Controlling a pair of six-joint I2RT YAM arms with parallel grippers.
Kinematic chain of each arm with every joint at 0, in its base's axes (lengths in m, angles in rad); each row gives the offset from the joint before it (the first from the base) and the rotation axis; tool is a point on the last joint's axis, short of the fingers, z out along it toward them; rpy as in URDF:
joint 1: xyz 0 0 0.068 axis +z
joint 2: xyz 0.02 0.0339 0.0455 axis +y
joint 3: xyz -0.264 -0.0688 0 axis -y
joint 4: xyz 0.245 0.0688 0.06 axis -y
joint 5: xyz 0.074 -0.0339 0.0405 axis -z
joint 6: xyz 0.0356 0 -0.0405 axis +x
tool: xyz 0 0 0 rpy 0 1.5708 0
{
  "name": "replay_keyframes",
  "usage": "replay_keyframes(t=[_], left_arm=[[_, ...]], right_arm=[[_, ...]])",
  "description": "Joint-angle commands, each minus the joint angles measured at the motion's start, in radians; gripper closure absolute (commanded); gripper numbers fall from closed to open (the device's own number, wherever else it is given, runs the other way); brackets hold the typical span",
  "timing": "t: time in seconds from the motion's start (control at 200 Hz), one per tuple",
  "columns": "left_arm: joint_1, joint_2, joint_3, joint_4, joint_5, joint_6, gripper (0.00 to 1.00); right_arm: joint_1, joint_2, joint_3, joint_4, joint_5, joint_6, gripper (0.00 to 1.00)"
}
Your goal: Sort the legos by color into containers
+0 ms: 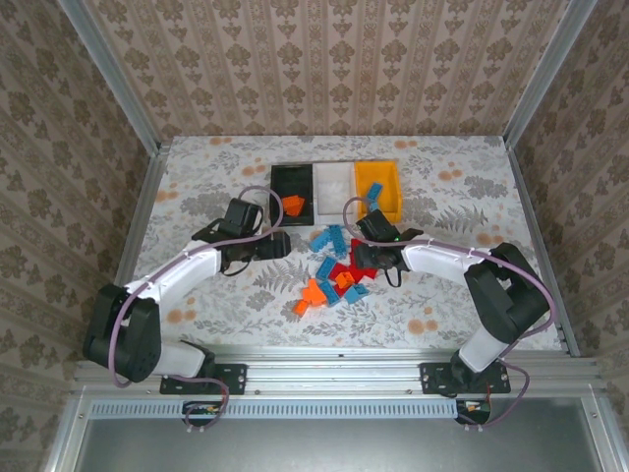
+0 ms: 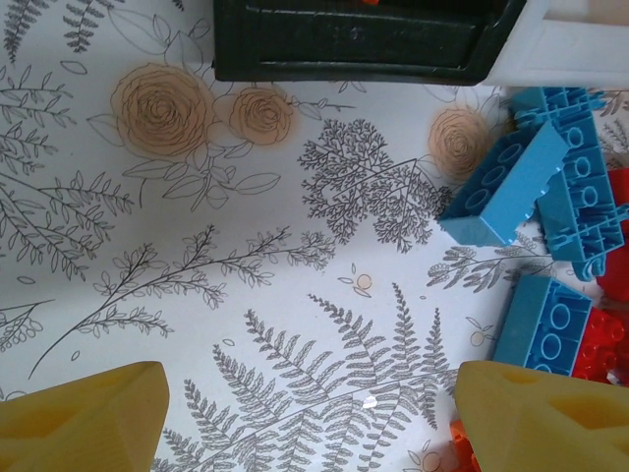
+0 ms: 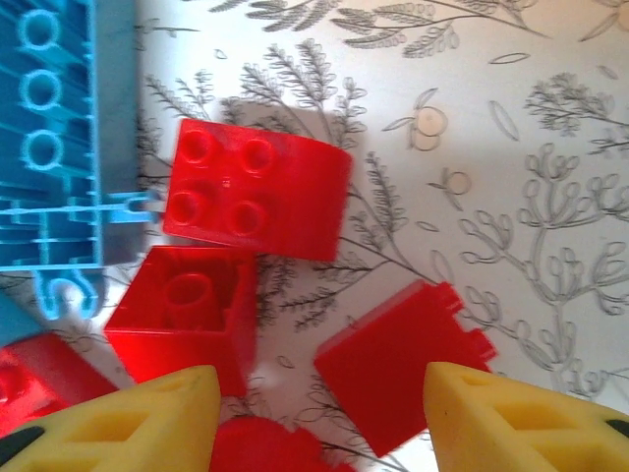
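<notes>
Three bins stand in a row at the back: black (image 1: pixel 280 179), white (image 1: pixel 334 182) and yellow (image 1: pixel 378 187). Orange legos (image 1: pixel 294 205) lie in the black bin. A mixed pile of blue, red and orange legos (image 1: pixel 334 273) sits in front of the bins. My left gripper (image 1: pixel 285 243) (image 2: pixel 310 423) is open over bare table left of the pile, with blue bricks (image 2: pixel 511 182) to its right. My right gripper (image 1: pixel 354 258) (image 3: pixel 324 423) is open and low over the red bricks. One red brick (image 3: pixel 398 364) lies between its fingers, and two more (image 3: pixel 256 192) (image 3: pixel 187 315) lie just beyond.
The black bin's front wall (image 2: pixel 364 44) and a corner of the white bin (image 2: pixel 580 39) lie ahead of the left gripper. A long blue brick (image 3: pixel 59 138) lies left of the red ones. Metal rails edge the table on both sides.
</notes>
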Motion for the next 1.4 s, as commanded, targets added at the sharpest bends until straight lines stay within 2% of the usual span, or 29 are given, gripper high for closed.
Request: replay_keyframes(t=[0.0, 0.26, 0.445, 0.535, 0.735, 1.015, 1.395], left_arm=[[0.008, -0.005, 0.023, 0.011, 0.019, -0.010, 0.15], [0.004, 0.006, 0.005, 0.034, 0.034, -0.024, 0.15], [-0.008, 0.006, 0.012, 0.032, 0.035, -0.030, 0.15], [-0.010, 0.003, 0.011, 0.030, 0.033, -0.033, 0.15], [-0.015, -0.004, -0.002, 0.034, 0.033, -0.038, 0.15], [-0.018, -0.014, -0.015, 0.036, 0.032, -0.040, 0.15], [-0.029, -0.010, -0.008, 0.043, 0.038, -0.038, 0.15]], right_arm=[[-0.007, -0.025, -0.002, -0.078, 0.116, -0.029, 0.42], [-0.062, -0.107, -0.081, -0.090, 0.110, -0.026, 0.42], [-0.078, -0.100, -0.068, 0.009, -0.042, 0.062, 0.35], [-0.079, -0.071, -0.050, 0.055, -0.070, 0.125, 0.33], [-0.078, 0.021, 0.007, 0.038, 0.020, 0.190, 0.33], [-0.081, 0.085, 0.022, 0.011, 0.087, 0.181, 0.36], [-0.135, -0.057, -0.084, -0.034, 0.089, 0.146, 0.42]])
